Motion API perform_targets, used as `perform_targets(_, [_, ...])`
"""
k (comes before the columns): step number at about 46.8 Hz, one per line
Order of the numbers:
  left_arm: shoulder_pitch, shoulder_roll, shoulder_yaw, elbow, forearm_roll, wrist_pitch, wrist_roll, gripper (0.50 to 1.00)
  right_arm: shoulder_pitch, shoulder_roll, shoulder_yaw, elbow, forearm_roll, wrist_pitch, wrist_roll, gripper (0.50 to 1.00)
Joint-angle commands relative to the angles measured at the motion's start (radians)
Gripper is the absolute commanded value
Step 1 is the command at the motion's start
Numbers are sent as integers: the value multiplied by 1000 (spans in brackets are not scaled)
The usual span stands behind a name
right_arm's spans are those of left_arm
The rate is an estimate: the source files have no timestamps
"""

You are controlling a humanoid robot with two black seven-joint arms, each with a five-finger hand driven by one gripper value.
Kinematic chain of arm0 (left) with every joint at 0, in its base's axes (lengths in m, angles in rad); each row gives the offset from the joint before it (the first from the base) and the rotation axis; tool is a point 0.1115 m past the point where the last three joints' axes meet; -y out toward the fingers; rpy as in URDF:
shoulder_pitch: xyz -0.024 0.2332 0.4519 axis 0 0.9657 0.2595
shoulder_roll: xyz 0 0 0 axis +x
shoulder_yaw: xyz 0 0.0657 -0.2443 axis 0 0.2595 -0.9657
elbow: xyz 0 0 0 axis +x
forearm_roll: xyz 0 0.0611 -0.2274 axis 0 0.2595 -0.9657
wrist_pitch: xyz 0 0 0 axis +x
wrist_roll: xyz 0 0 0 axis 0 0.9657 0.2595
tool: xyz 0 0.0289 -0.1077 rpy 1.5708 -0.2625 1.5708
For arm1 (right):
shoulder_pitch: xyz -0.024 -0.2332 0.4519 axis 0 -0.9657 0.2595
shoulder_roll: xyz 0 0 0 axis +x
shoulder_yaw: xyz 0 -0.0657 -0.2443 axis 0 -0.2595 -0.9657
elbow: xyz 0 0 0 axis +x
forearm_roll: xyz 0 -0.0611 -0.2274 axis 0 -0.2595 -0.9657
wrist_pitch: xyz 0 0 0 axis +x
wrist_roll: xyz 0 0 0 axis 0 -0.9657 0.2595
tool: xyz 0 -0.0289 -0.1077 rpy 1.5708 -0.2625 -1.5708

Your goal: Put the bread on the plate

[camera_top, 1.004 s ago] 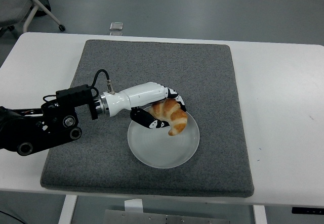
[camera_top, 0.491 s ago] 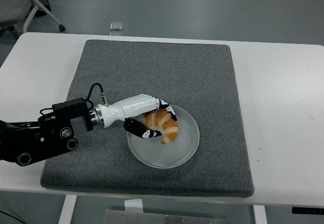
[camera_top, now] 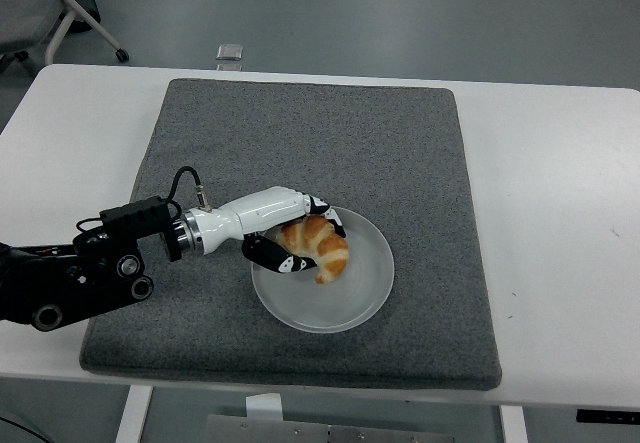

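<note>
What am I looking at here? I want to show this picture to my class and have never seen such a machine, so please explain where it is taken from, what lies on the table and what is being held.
The picture comes from a camera high on a humanoid robot, looking down over a white table. A grey mat covers most of it. From the left edge comes the robot's left arm, black, ending in a white and black left hand with fingers. Those fingers are curled around a croissant, the bread, holding it over a round, pale plate on the mat. Whether the bread already touches the plate cannot be told. The right arm is out of view.
</note>
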Motion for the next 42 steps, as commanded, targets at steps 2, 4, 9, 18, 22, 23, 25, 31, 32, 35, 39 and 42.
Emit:
perform_targets(2, [0, -1, 0, 0, -5, 8, -1, 500, 0, 0, 0, 0, 0, 0, 0, 930])
perform_targets(4, [0, 0, 0, 0, -6, 9, 0, 500, 0, 0, 0, 0, 0, 0, 1, 930])
perform_targets(9, [5, -1, -1, 0, -6, 9, 0, 500, 0, 0, 0, 0, 0, 0, 0, 930])
perform_targets(18, [11, -2, -1, 0, -8, 9, 0, 506, 0, 0, 0, 0, 0, 0, 0, 930])
perform_targets(22, [11, -2, -1, 0, -8, 9, -1, 559, 0, 0, 0, 0, 0, 0, 0, 930])
perform_targets(23, [11, -2, -1, 0, -8, 9, -1, 578, 0, 0, 0, 0, 0, 0, 0, 930])
perform_targets(25, [11, -2, -1, 0, -8, 9, -1, 591, 0, 0, 0, 0, 0, 0, 0, 930])
perform_targets(31, [11, -5, -1, 0, -9, 9, -1, 675, 0, 0, 0, 0, 0, 0, 0, 930])
perform_targets(32, [12, -11, -1, 0, -9, 9, -1, 696, 0, 0, 0, 0, 0, 0, 0, 930])
perform_targets(35, [15, -24, -1, 0, -11, 9, -1, 739, 0, 0, 0, 0, 0, 0, 0, 930])
perform_targets(39, [15, -28, -1, 0, -12, 9, -1, 810, 0, 0, 0, 0, 0, 0, 0, 930])
perform_targets(42, [15, -28, -1, 0, -12, 9, -1, 848, 0, 0, 0, 0, 0, 0, 0, 930])
